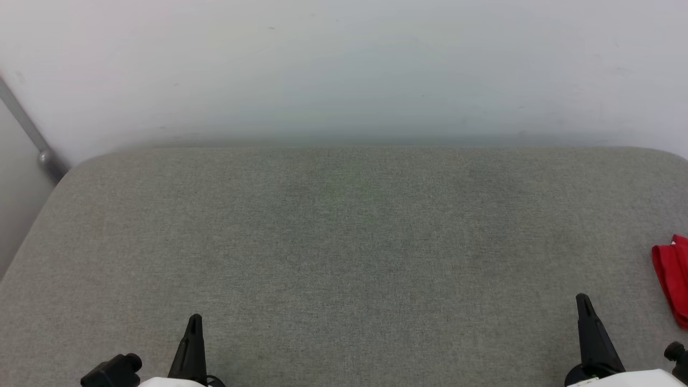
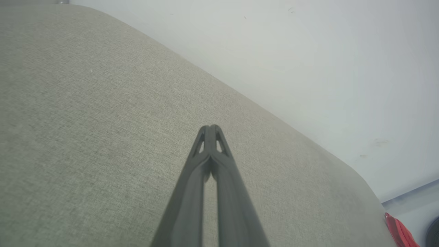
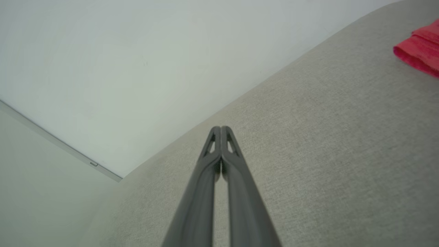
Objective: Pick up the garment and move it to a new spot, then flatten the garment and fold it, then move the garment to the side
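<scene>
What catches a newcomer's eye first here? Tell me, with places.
The red garment stands out, lying at the far right edge of the grey fabric surface. The left gripper and right gripper, both shut and holding nothing, sit low at the near corners of the head view, apart from it.

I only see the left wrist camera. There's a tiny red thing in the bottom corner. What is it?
Observer: That's the garment. It's red cloth, and the right wrist view shows a soft rounded fold along its edge.
Operator: Where's my other gripper?
Observer: The right gripper points forward at the head view's lower right, near the garment but not touching it.
Operator: Is it holding something?
Observer: No. The right wrist view shows its fingers shut together, with nothing between them.
</scene>
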You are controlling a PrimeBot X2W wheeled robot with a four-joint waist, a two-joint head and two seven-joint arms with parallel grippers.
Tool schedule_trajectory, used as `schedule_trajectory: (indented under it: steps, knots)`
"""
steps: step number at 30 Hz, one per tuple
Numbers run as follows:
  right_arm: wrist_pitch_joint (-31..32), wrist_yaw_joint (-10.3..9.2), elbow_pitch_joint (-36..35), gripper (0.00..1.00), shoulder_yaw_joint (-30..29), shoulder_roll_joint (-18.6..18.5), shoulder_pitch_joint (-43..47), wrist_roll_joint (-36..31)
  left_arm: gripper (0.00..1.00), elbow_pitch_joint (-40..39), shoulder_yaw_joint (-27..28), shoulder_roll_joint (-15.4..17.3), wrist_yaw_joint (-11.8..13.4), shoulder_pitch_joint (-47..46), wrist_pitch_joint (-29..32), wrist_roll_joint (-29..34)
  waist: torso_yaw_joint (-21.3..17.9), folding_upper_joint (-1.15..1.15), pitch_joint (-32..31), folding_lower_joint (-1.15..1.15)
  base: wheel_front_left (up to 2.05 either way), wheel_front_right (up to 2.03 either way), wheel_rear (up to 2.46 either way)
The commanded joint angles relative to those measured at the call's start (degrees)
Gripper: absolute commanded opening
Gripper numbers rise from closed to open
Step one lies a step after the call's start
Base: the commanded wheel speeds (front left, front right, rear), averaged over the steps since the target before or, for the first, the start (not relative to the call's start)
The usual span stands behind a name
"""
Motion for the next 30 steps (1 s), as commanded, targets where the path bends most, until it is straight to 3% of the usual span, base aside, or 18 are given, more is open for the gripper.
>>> schedule_trajectory:
  steps: [1, 30]
  knots:
    - [0.45, 0.0, -0.33, 0.0, -0.01, -0.65, -2.01, 2.59, 0.0, -0.45, 0.29, 0.47, -0.44, -1.88, 0.49, -2.67, -0.03, 0.0, 0.05, 0.0, 0.0, 0.0, 0.0]
    - [5.36, -0.01, 3.1, 0.0, -0.46, -0.93, -6.76, 22.7, 0.0, 2.21, 2.09, 0.8, -2.67, -6.46, 5.34, -24.41, -0.46, 0.0, 0.8, 0.0, 0.0, 0.0, 0.0]
